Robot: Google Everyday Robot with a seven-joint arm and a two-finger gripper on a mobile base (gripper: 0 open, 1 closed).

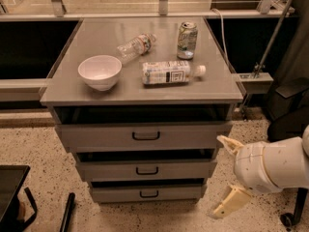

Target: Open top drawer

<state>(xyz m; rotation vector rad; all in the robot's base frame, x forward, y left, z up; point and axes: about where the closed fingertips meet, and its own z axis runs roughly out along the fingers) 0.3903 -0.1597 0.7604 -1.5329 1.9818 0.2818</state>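
You will find no legible text, brand or number here. The label on the white bottle lying on the cabinet top bears dark print, unreadable. Markings on the can and the clear bottle are likewise unreadable. The gripper, unmarked, hangs at lower right, fingers spread apart.

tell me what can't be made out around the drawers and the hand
Camera view:
- Top drawer contents: hidden behind its front panel.
- Arm behind the hand, open, low right of the drawers: cut by right edge.
- Lying bottle label text: too small.
- Dark object, bottom left: cut by left edge.
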